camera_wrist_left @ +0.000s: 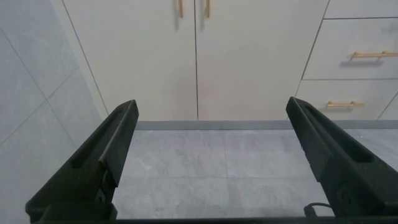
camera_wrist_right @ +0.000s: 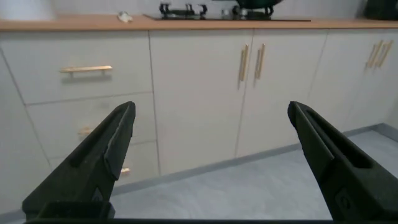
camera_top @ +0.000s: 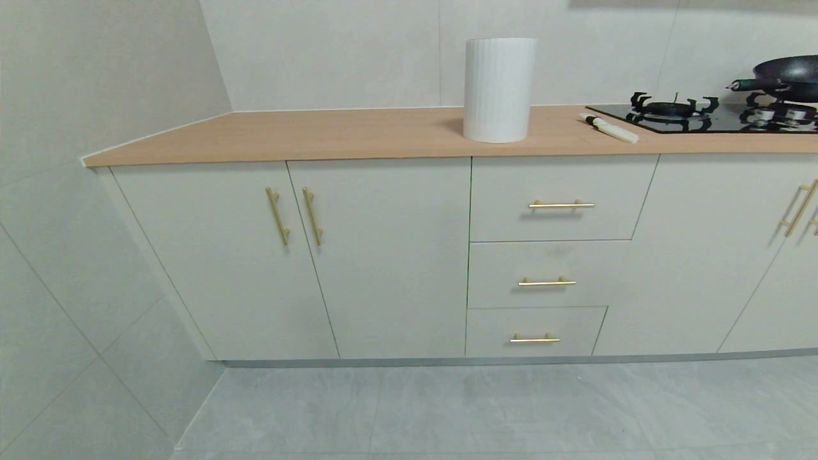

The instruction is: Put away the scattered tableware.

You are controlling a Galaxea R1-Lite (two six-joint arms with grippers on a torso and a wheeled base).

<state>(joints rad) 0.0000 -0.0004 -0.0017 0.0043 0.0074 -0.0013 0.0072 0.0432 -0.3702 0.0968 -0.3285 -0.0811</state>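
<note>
The one loose piece I could spot was a pale-handled utensil (camera_top: 608, 128) lying flat on the wooden countertop (camera_top: 319, 137), between the tall white ribbed holder (camera_top: 499, 89) and the gas hob (camera_top: 703, 118). Its long axis ran on a slant, the dark end toward the back wall and the pale end toward the counter's front edge. Both arms hung low, facing the cabinet fronts. The left gripper (camera_wrist_left: 211, 104) had its fingers spread wide with nothing between them, pointed at the floor and the double doors. The right gripper (camera_wrist_right: 211, 109) was just as wide and bare, level with the drawers (camera_wrist_right: 81, 71), with the utensil up above it and well apart. Since the utensil lay off to the robot's right, I judged the right arm the nearer one.
</note>
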